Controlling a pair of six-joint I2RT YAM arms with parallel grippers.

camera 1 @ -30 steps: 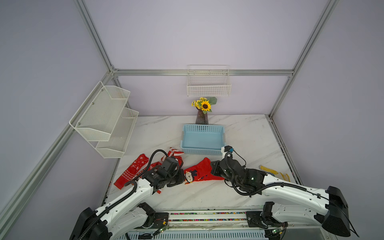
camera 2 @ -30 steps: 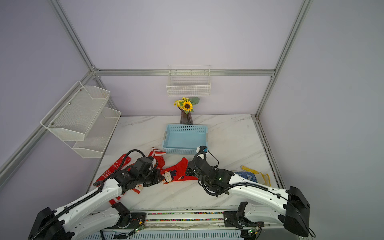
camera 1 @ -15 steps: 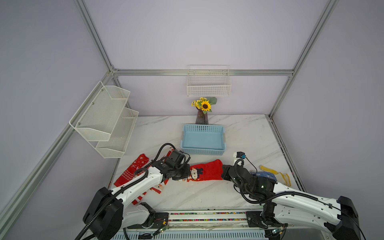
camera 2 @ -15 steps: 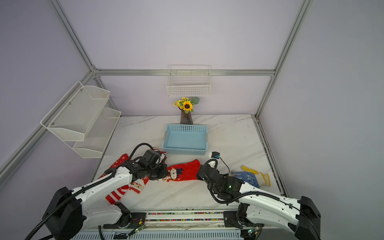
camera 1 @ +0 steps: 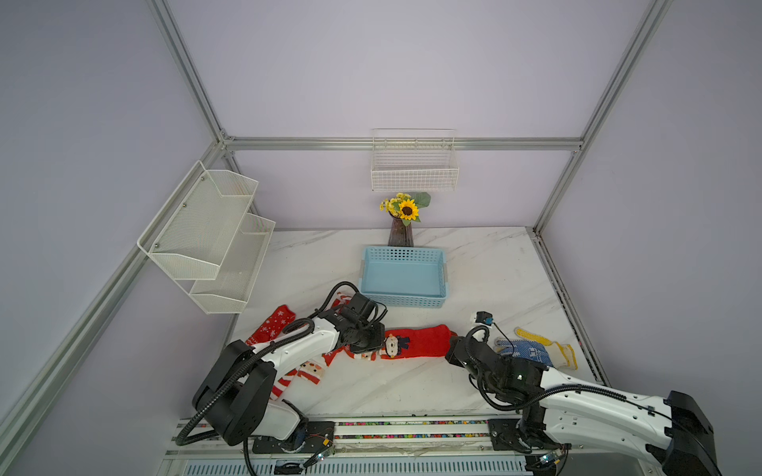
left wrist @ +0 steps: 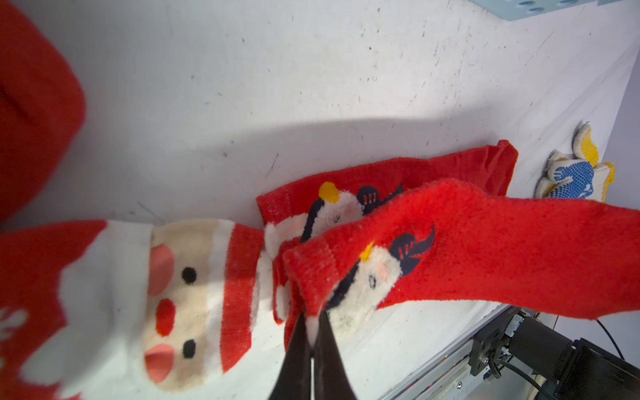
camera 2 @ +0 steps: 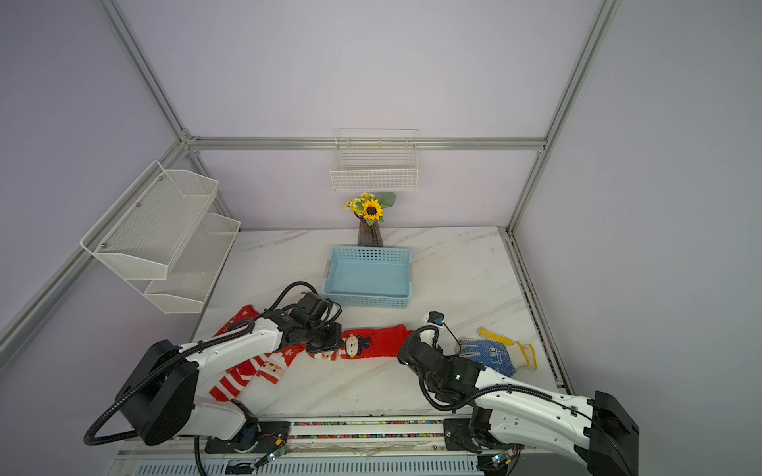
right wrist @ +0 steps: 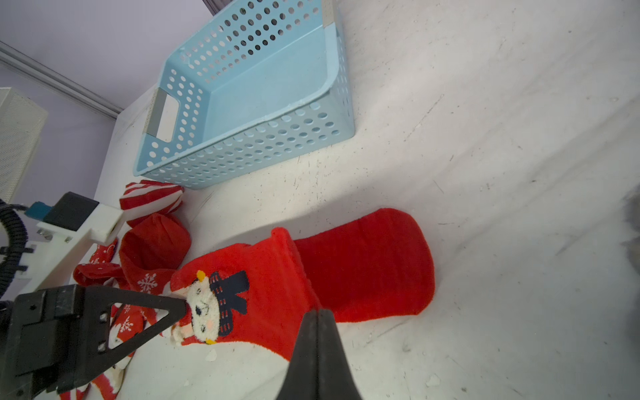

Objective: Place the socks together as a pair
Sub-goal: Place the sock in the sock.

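A red snowman sock (left wrist: 502, 249) hangs stretched between my two grippers. My left gripper (left wrist: 312, 323) is shut on its cuff end and my right gripper (right wrist: 317, 317) is shut on its toe end. Directly under it a matching snowman sock (left wrist: 349, 176) lies flat on the table, its toe (right wrist: 374, 263) sticking out past the held one. In both top views the pair reads as one red strip (camera 1: 424, 340) (camera 2: 385, 340) between the left gripper (camera 1: 377, 344) (camera 2: 340, 342) and the right gripper (camera 1: 451, 342) (camera 2: 406, 344). A Santa sock (left wrist: 183, 294) (camera 1: 311, 371) lies beside the left gripper.
A light blue basket (camera 1: 402, 252) (right wrist: 242, 149) stands just behind the socks, a sunflower vase (camera 1: 400, 233) behind it. Blue and yellow gloves (camera 1: 532, 350) (left wrist: 575, 173) lie at the right. A snowflake sock (camera 1: 274, 325) and a striped sock (camera 2: 229, 381) lie at the left under my left arm.
The bunched snowman sock has been pulled out straight. My right gripper moved right with its toe end, and my left gripper moved back and right with the cuff end.
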